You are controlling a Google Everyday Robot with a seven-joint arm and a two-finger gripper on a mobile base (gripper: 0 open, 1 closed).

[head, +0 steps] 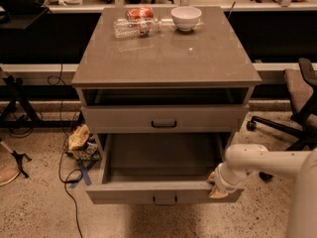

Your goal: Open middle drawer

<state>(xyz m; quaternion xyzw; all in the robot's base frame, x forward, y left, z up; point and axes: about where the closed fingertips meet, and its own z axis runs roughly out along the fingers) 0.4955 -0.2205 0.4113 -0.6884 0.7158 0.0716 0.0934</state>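
The middle drawer (pixel 148 193) is a grey-taupe flat-fronted drawer with a small dark bar handle (pixel 165 200). It stands pulled far out of the cabinet, and its inside is bare. My gripper (pixel 216 187) is at the right end of the drawer's front, touching or very near its top edge. My white arm (pixel 262 158) reaches in from the right. The top drawer (pixel 124 119) sits above, with a dark gap over its front. The bottom drawer is hidden under the pulled-out one.
On the cabinet top (pixel 168 53) are a white bowl (pixel 186 17), a plastic bottle (pixel 133 28) and a red can (pixel 139 12). An office chair (pixel 297 103) stands to the right. Cables and a crumpled bag (pixel 79 138) lie on the floor at the left.
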